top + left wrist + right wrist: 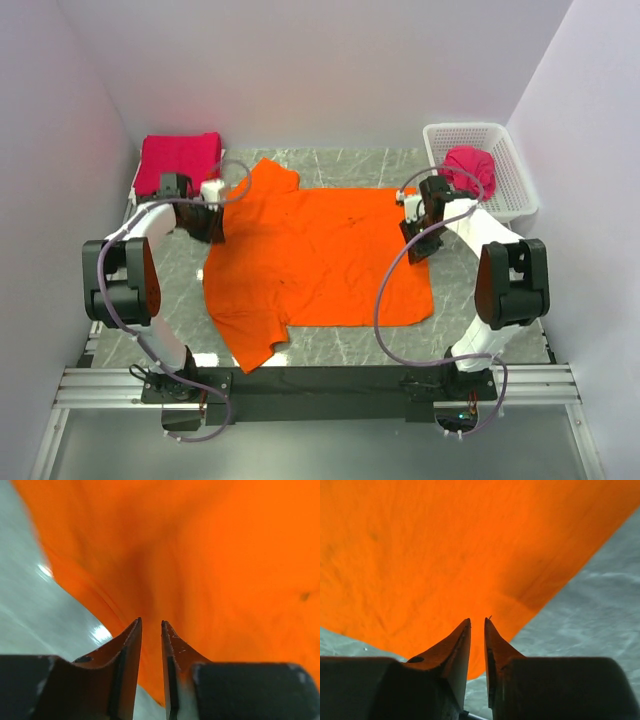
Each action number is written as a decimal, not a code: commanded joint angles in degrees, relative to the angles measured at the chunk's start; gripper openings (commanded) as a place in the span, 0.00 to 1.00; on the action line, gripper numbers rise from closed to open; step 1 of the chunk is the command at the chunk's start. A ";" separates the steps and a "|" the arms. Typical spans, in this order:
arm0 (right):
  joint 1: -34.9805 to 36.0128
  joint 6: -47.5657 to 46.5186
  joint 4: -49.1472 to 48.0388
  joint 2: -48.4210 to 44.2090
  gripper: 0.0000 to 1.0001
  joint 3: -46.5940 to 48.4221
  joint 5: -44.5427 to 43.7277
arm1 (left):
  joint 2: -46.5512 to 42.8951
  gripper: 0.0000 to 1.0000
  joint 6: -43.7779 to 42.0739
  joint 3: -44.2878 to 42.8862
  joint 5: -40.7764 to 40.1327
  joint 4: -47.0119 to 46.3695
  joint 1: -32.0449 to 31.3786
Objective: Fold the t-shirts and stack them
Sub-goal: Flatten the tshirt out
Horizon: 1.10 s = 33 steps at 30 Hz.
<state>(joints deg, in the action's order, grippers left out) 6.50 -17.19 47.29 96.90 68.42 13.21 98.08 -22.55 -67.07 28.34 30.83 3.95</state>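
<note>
The bright orange t-shirt (320, 255) lies spread flat on the marble table, with one sleeve at the far left and one at the near left. My left gripper (212, 230) is low over its left edge. In the left wrist view (151, 623) the jaws stand a thin slit apart with nothing pinched; orange cloth (210, 555) lies beneath. My right gripper (418, 245) is low over the shirt's right edge. In the right wrist view (477, 620) its jaws are likewise nearly closed above the cloth's corner (445, 555). A crimson-pink shirt (180, 160) lies folded at the far left, and another (470, 166) is bunched in the basket.
The white lattice basket (518, 185) stands at the far right against the wall. White walls close in the table on the left, back and right. Bare marble (480, 330) shows on the near side and beside the shirt. Cables loop from both arms.
</note>
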 commanded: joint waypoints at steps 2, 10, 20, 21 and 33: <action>1.41 -1.97 0.27 1.34 0.24 -2.77 -2.04 | -2.63 0.27 -4.96 5.09 -3.46 3.98 0.27; 1.67 -1.01 -3.34 12.69 0.22 3.71 -7.06 | 3.25 0.27 -3.39 5.20 -10.92 0.99 0.62; 1.94 1.37 1.31 16.05 0.34 19.73 -5.57 | 10.82 0.28 0.58 -3.85 -10.77 2.56 5.63; 1.67 1.02 1.93 14.47 0.36 19.12 -5.13 | 10.47 0.29 0.05 -4.21 -9.54 3.35 5.72; -4.83 0.75 9.76 -7.52 0.64 -6.08 11.74 | 6.86 0.35 -1.71 -3.77 -5.31 6.09 5.72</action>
<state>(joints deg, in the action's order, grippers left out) 1.76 -17.17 54.28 88.42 68.03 18.94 107.28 -23.05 -70.41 21.91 35.00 9.67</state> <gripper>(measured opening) 0.639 0.352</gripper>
